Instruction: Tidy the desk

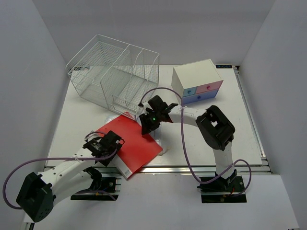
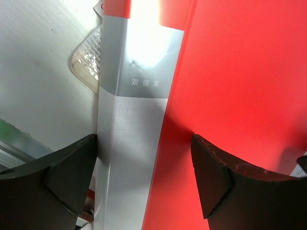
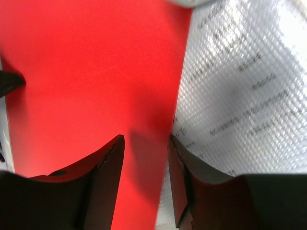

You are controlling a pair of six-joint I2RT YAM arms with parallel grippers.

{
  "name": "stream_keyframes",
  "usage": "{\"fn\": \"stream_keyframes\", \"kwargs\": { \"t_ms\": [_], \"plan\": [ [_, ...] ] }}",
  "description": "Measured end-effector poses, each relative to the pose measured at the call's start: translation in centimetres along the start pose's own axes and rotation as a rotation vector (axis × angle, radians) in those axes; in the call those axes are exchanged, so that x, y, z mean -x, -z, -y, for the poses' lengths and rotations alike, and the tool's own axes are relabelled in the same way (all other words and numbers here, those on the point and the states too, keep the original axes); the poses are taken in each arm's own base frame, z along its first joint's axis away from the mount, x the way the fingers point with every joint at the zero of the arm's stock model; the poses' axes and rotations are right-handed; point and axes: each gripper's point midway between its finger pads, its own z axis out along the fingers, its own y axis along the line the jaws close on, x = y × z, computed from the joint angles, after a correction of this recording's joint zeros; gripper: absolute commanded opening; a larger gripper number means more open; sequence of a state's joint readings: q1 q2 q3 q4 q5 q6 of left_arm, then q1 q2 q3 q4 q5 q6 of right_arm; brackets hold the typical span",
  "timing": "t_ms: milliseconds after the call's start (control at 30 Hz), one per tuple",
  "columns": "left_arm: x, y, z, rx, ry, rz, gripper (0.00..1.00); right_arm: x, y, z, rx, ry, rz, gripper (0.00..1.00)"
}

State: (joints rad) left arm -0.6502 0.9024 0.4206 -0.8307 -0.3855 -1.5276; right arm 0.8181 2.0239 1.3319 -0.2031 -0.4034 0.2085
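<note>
- so far, the left gripper [image 2: 144, 165] is spread wide, jaws either side of the grey spine of the red folder [image 1: 129, 143], clasping nothing.
- the right gripper [image 3: 146, 165] sits at the folder's opposite edge, jaws partly open; i cannot tell whether they pinch it.
- the folder lies flat and askew on the desk [image 1: 72, 124], with a clear plastic sleeve [image 3: 244, 86] beside it.
- the wire rack [image 1: 112, 74] stands just beyond the folder, which is not in it; filing looks undone.
</note>
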Motion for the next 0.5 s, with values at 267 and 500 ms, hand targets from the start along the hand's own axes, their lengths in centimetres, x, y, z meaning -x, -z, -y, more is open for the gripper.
{"fn": "stream_keyframes", "kwargs": {
  "t_ms": [267,500],
  "plan": [
    [-1.4,0.4,-0.9,0.100,0.017,-0.083,0.92,-0.8,0.3,0.3,-0.036,-0.029,-0.029,0.44],
    [-2.5,0.7,-1.7,0.187,-0.018,-0.144,0.69,-0.9,0.3,0.2,-0.070,-0.067,-0.046,0.39]
  ]
}}
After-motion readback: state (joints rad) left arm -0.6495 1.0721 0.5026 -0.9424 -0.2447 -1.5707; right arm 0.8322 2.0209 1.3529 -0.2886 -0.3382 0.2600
